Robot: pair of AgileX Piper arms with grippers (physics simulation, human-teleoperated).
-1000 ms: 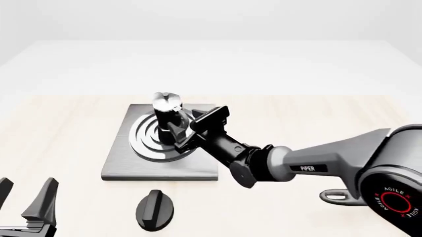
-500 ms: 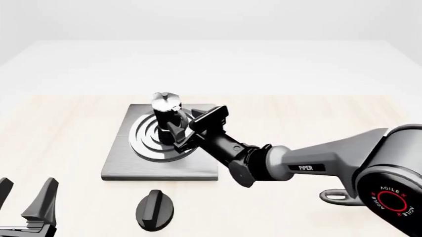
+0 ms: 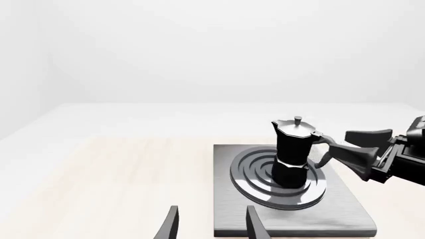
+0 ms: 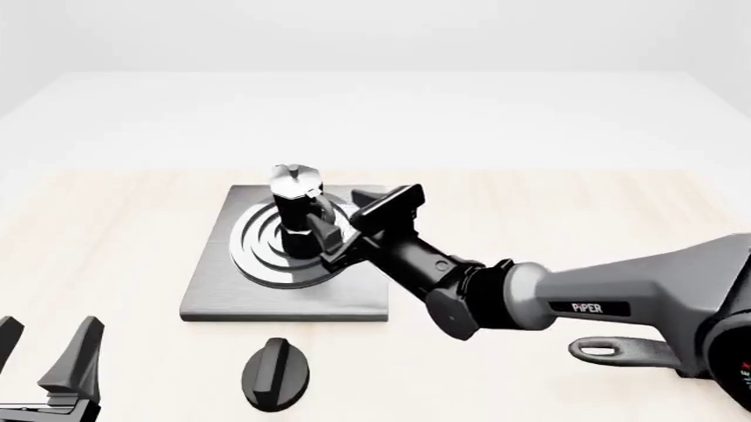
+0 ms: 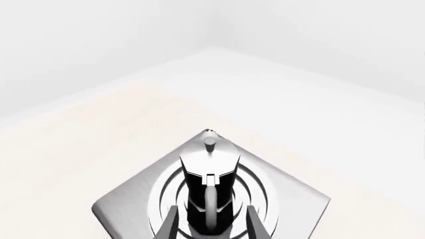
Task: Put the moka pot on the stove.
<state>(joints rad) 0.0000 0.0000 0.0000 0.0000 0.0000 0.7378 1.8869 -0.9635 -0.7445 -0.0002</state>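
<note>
The moka pot (image 4: 295, 207), black all over, stands upright on the ring burner of the grey stove (image 4: 235, 294). It also shows in the left wrist view (image 3: 292, 154) and the right wrist view (image 5: 209, 169). My right gripper (image 4: 346, 224) is open, just to the right of the pot at its handle. In the right wrist view (image 5: 212, 221) its fingers flank the handle with gaps on both sides. My left gripper (image 4: 41, 338) is open and empty at the front left, well away from the stove (image 3: 345, 209).
A black oval knob (image 4: 276, 374) lies on the table just in front of the stove. A grey loop-shaped piece (image 4: 610, 350) shows under the right arm at the front right. The right arm crosses the table's right half.
The right gripper has drawn back a little to the right from the pot's handle, with its fingers apart. The pot stays on the burner. The left arm has not moved.
</note>
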